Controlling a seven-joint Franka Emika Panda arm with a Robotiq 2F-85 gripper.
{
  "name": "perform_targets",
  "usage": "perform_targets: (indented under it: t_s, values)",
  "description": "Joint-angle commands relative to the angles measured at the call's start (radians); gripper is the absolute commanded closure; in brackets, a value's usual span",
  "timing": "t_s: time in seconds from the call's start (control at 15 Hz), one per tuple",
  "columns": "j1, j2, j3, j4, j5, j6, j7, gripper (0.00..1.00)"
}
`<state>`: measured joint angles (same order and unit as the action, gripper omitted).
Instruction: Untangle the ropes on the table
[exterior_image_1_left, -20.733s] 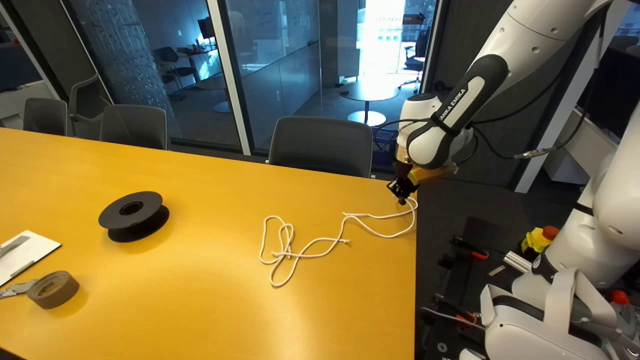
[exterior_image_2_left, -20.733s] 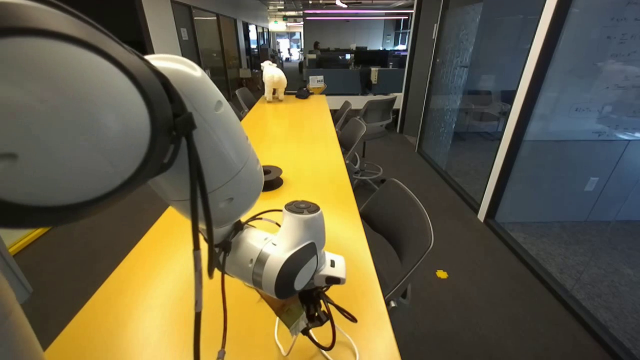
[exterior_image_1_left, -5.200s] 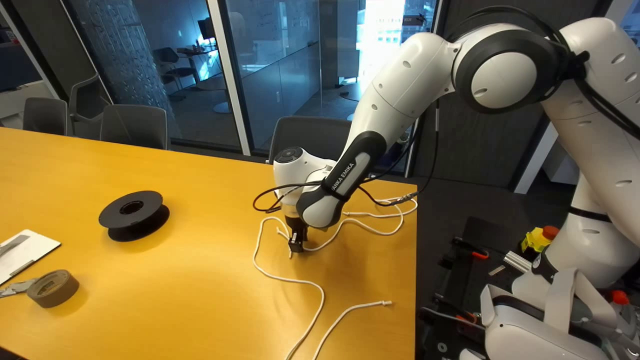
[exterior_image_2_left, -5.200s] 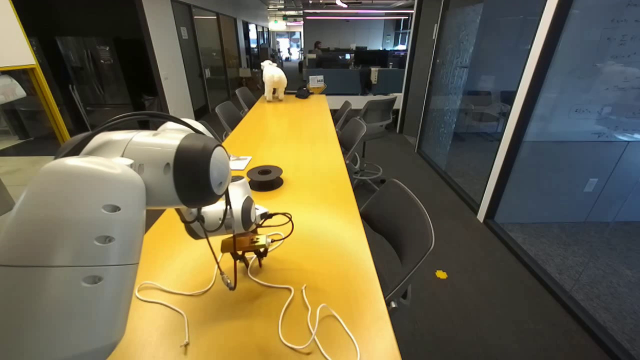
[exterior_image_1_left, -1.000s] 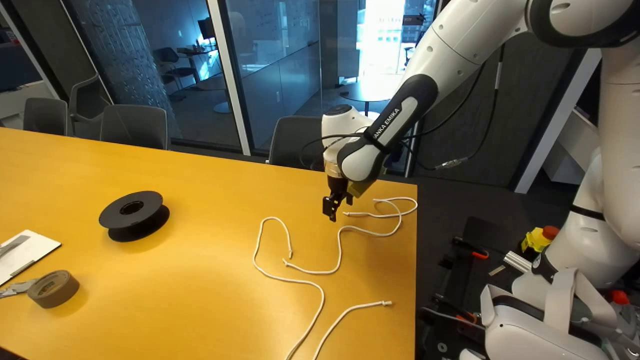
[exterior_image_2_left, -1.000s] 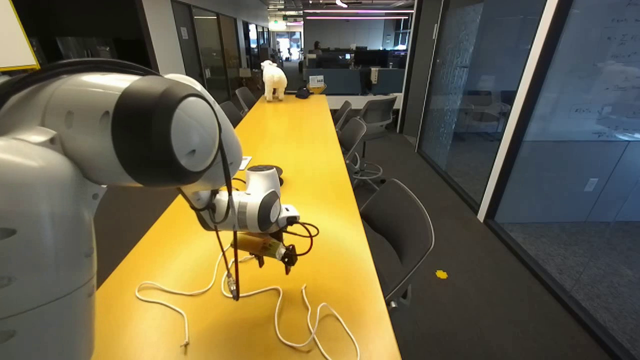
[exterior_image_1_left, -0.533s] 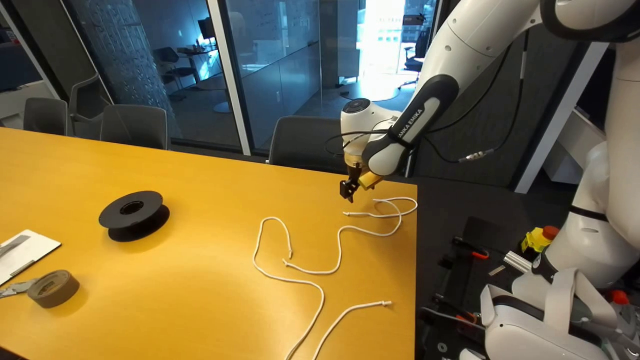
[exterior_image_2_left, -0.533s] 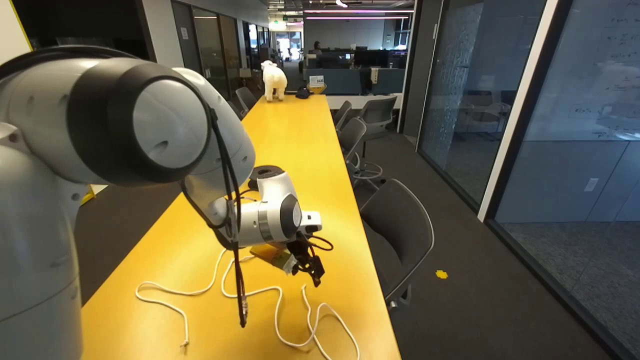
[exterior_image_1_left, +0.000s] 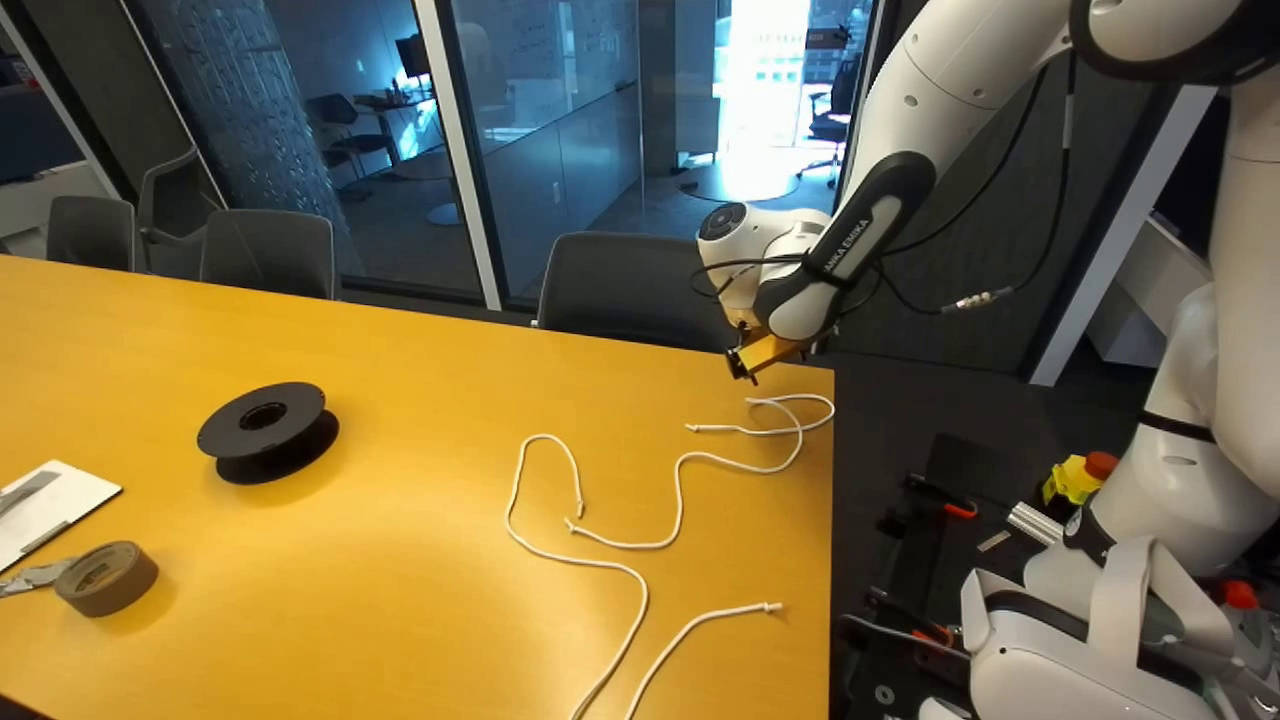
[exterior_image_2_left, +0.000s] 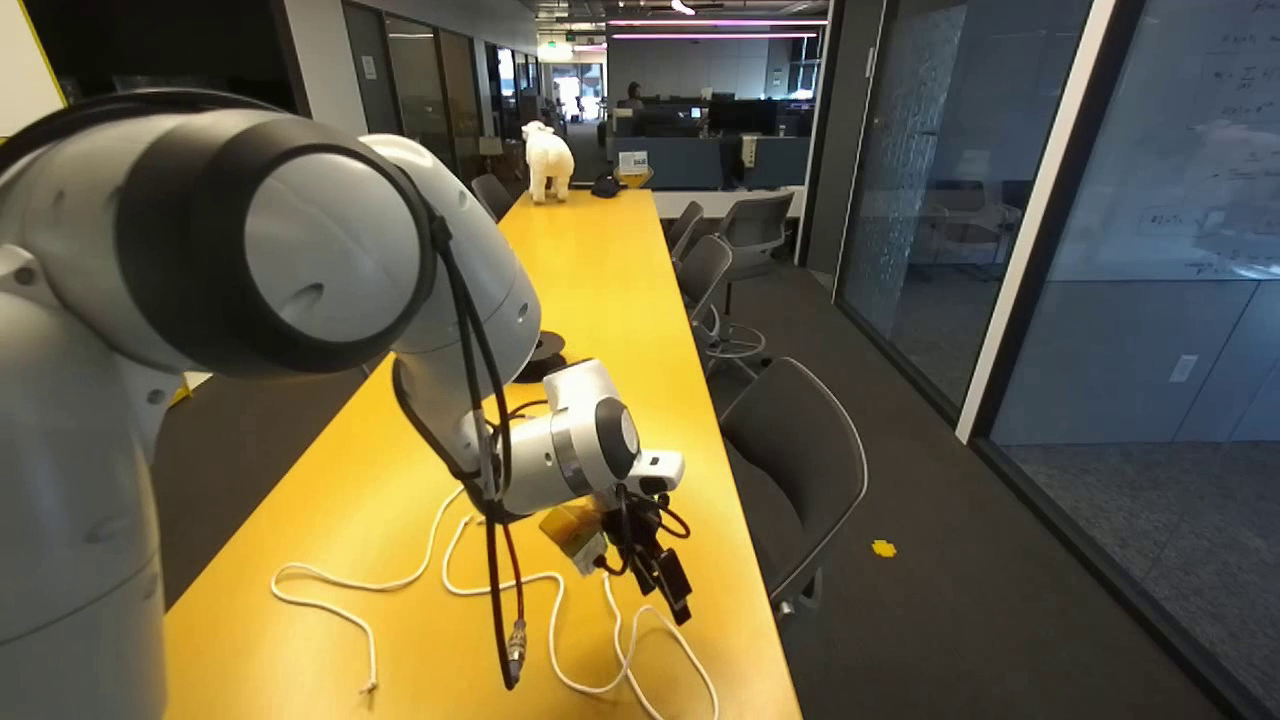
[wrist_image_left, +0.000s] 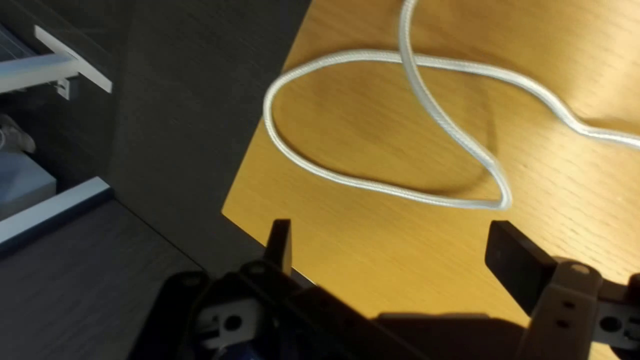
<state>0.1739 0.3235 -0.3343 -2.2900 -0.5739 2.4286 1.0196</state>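
Observation:
Two white ropes lie on the yellow table (exterior_image_1_left: 400, 620). The looped rope (exterior_image_1_left: 680, 490) crosses itself once by the corner, its loop (wrist_image_left: 370, 185) large in the wrist view. The other rope (exterior_image_1_left: 640, 600) runs out of the lower frame edge in an exterior view, and a strand with a knotted end (exterior_image_1_left: 740, 611) comes back in. That rope (exterior_image_2_left: 340, 580) also shows in an exterior view. Two rope ends lie close together, apart. My gripper (exterior_image_1_left: 742, 367) hangs tilted above the corner, open, with nothing between its fingers (wrist_image_left: 520, 265); the loop lies just beyond the fingertips.
A black spool (exterior_image_1_left: 268, 430), a brown tape roll (exterior_image_1_left: 106, 578) and a white board (exterior_image_1_left: 55, 510) lie farther along the table. A grey chair (exterior_image_1_left: 635, 290) stands close behind the table edge. The table's corner (wrist_image_left: 225, 212) is beneath the gripper.
Twenty seconds ago the ropes lay overlapping; now they lie apart. Over the last second the open gripper has moved toward the table's end and tilted, while the ropes have stayed still.

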Motion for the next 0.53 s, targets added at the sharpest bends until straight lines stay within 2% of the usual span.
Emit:
perform_targets:
  t_s: [0.0, 0.2, 0.47]
  values:
    - [-0.069, -0.002, 0.075, 0.001, 0.045, -0.067, -0.065, 0.00]
    - [-0.117, -0.005, 0.121, -0.010, 0.092, -0.042, -0.192, 0.00]
    - [-0.175, -0.004, 0.165, -0.012, 0.199, -0.023, -0.434, 0.00]
